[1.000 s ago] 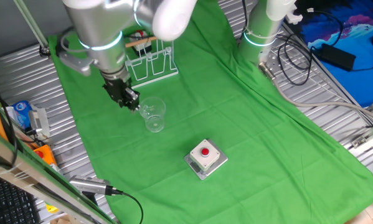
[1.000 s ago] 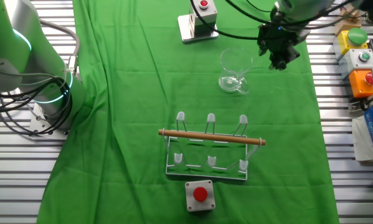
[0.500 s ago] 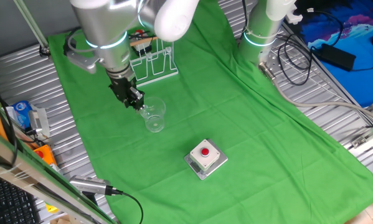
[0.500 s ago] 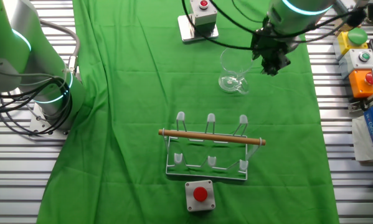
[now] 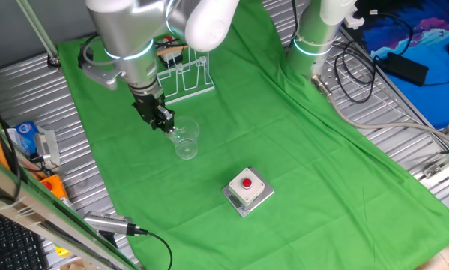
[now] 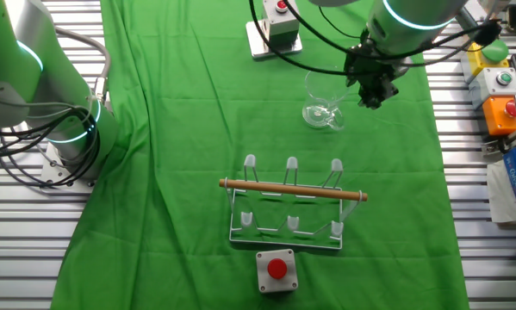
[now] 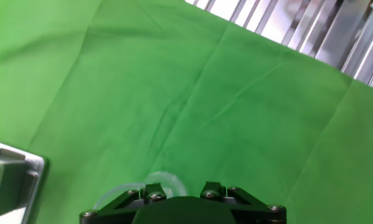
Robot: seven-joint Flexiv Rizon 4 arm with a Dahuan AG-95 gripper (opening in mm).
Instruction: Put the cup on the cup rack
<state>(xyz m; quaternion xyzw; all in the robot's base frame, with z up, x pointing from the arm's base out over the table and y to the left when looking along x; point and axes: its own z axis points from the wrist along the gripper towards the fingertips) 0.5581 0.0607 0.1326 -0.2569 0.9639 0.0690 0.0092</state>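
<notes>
The pincer is hanging low over the green cloth, its tip sitting right at the rim of the cup on the side facing the arm. In the other fixed view the pincer is showing just beside the cup, close to the upper edge, and I cannot tell whether its fingers are touching the glass. The hand view is giving the pincer's two parted fingers and a faint arc of the clear rim beneath them.

The cup is standing upright on the cloth-covered surface, between the rack and the red-button box, apart from both. It is looking light, stiff and thin-walled, and a clear smooth wall is likely to be slippery and to crack under a hard squeeze. The rim wall or the side handle is seeming the best place to take hold, with gentle pressure, so the open mouth is staying free to go over one of the rack's upright prongs below the wooden bar.
</notes>
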